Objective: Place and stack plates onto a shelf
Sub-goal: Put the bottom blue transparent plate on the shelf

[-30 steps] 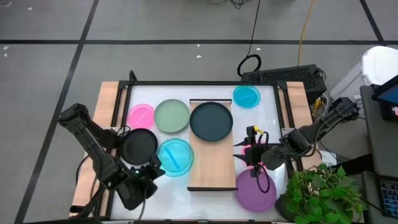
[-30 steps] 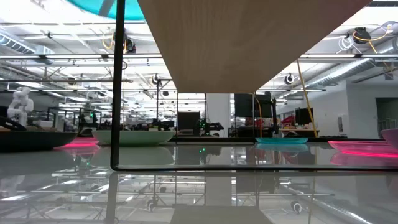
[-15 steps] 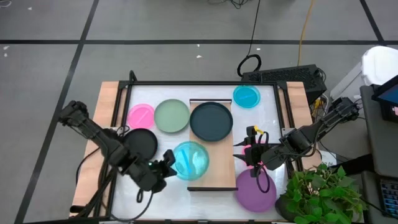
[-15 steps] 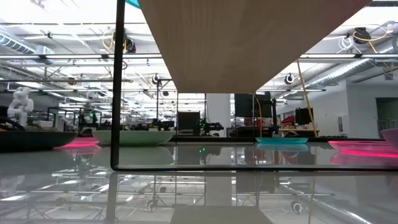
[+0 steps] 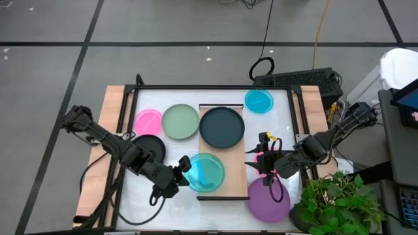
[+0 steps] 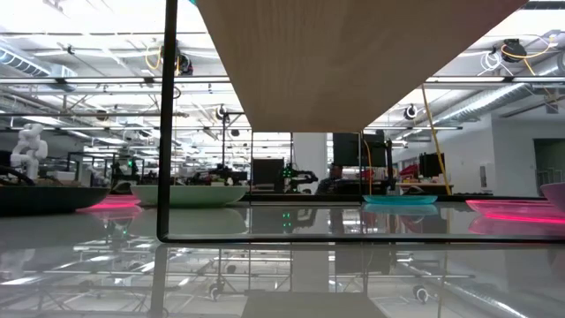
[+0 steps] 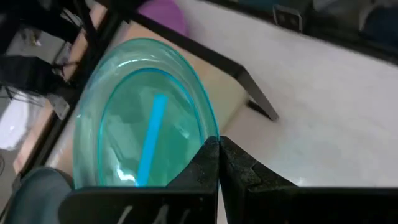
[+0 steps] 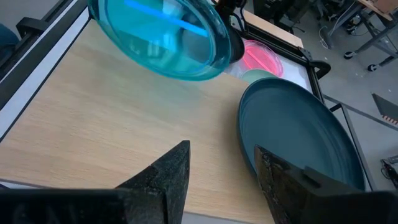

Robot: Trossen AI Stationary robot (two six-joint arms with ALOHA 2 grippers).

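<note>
My left gripper (image 5: 177, 175) is shut on a large cyan-blue plate (image 5: 206, 172) and holds it above the near end of the light-wood shelf (image 5: 225, 186). A dark plate (image 5: 222, 126) lies flat on the shelf's far half. Pink (image 5: 148, 121), sage-green (image 5: 180, 121) and black (image 5: 150, 147) plates rest on the table left of the shelf. A small cyan plate (image 5: 259, 100) lies far right and a purple plate (image 5: 269, 201) near right. My right gripper (image 8: 221, 180) waits open to the right of the shelf, level with its middle. My left gripper pinches the cyan plate's rim (image 7: 208, 140) between its two fingers, on the edge nearest the table's left. The fingers reach in slanting from the table's near-left side. The plate is lifted clear of the shelf board and tilted (image 8: 161, 37).
The shelf stands on a thin dark frame (image 6: 168, 115) above the white tabletop (image 5: 281, 117). A pink plate (image 5: 262, 163) shows partly under my right gripper. A potted plant (image 5: 339, 199) stands at the near right corner. Bare board lies between the dark plate and the held plate.
My left gripper has carried the cyan plate from the table left of the shelf toward the right, until it hangs over the shelf's near end. The arm has stretched out across the black plate. The right arm has kept still.
</note>
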